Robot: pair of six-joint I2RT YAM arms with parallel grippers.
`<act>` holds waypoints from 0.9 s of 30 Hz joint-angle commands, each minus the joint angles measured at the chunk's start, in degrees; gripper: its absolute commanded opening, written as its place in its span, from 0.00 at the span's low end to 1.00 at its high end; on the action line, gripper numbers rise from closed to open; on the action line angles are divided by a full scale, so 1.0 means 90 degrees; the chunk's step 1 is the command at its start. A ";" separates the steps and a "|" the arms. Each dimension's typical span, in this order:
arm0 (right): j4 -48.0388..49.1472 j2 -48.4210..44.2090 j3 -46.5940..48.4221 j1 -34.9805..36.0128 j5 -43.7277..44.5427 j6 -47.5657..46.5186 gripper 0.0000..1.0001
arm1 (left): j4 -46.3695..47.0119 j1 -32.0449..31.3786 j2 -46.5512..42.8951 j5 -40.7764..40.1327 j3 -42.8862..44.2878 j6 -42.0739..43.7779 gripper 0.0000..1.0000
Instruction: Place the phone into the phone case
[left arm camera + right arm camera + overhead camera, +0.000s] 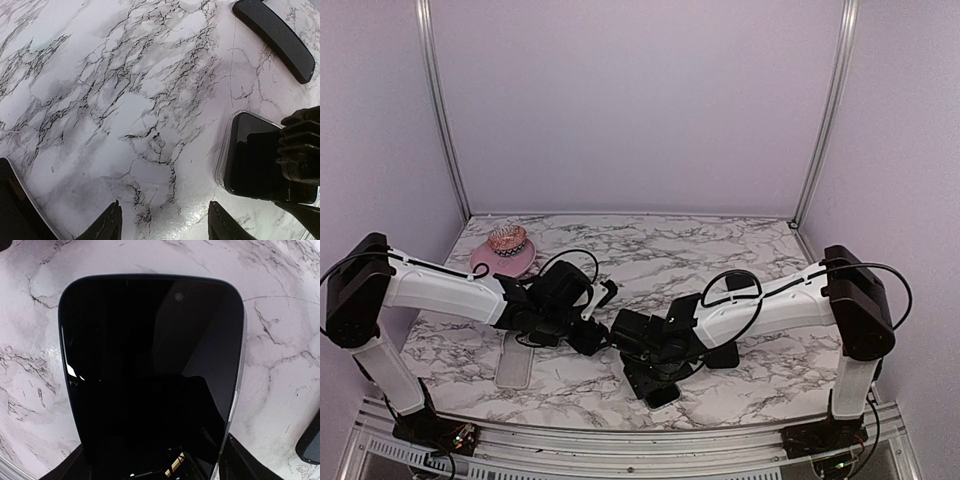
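The clear phone case point(515, 362) lies flat on the tabletop point(720, 250), toward the near edge and to the left of the left gripper point(165, 220), beside that arm's forearm. The marble pattern shows through it. Well beyond the same gripper, near the back left corner, a pink dish point(490, 262) carries a small rounded, speckled thing point(506, 239).

The phone point(150, 365) lies screen up on the tabletop, directly in front of the right gripper point(155, 464). Its near end sits between that gripper's two fingers. A pale, glossy rim runs along the phone's edge, and I cannot tell whether that is the phone's own frame or a thin shell around it. I also cannot tell whether the right gripper's fingers press on the phone or merely straddle it.

The left gripper stands spread over bare marble and holds nothing. The phone's end lies just to its right. A black oblong object point(275, 37) lies farther ahead of it and to the right, apart from the phone.

The two grippers meet near the middle of the tabletop, close to its near edge. The surface is white marble-patterned with dark grey veins. Plain lilac walls enclose it on three sides, and an aluminium post point(442, 110) stands in each back corner.
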 commanded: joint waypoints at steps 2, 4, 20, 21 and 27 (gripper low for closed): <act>-0.0053 0.0092 -0.0118 0.0040 -0.0088 -0.0009 0.61 | -0.0052 -0.0001 -0.0234 0.0046 -0.0068 -0.0015 0.59; -0.0059 0.0083 -0.0123 0.0040 -0.0028 -0.0027 0.54 | -0.0047 -0.0003 -0.0231 0.0053 -0.0066 -0.0011 0.59; 0.2557 -0.1451 -0.1573 0.0040 0.1347 -0.1466 0.22 | 0.2752 0.0449 -0.0941 0.1863 -0.0857 -0.1887 0.86; 0.2699 -0.1554 -0.1649 0.0045 0.1534 -0.1548 0.22 | 0.2955 0.0449 -0.0848 0.2088 -0.0852 -0.2102 0.88; 0.4197 -0.2446 -0.2274 0.0050 0.1953 -0.2371 0.22 | 0.3840 0.0449 -0.0650 0.2318 -0.0854 -0.2791 0.94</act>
